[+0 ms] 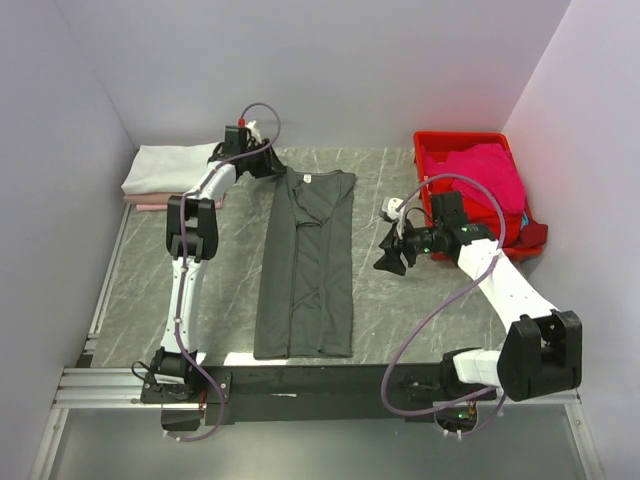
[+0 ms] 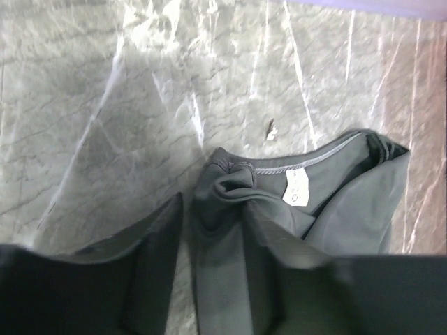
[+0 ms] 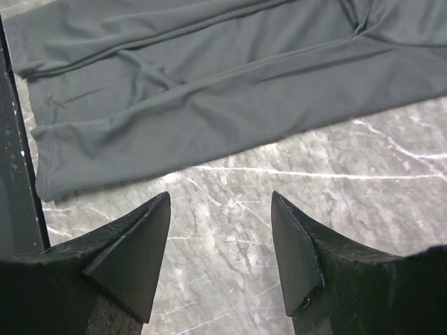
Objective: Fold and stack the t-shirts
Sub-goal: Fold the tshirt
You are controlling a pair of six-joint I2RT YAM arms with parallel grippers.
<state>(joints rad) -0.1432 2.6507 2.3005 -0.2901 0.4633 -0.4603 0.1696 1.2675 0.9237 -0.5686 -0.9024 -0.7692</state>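
A dark charcoal-grey t-shirt (image 1: 305, 265) lies folded into a long narrow strip down the middle of the table, collar at the far end. My left gripper (image 1: 272, 163) is at the collar's left corner. In the left wrist view its jaws stand apart around a bunched fold of that t-shirt (image 2: 223, 181) next to the white neck label (image 2: 297, 187), with a sliver of table between the left finger (image 2: 150, 258) and the cloth. My right gripper (image 1: 388, 258) hovers open over bare table just right of the shirt, whose long edge (image 3: 209, 91) lies beyond its fingertips (image 3: 157, 230).
Folded white (image 1: 170, 165) and pale pink (image 1: 150, 203) tees are stacked at the back left corner. A red crate (image 1: 460, 138) at the back right holds a heaped magenta tee (image 1: 485, 175). Walls close in the back and sides. A metal rail (image 1: 108, 290) runs along the left edge.
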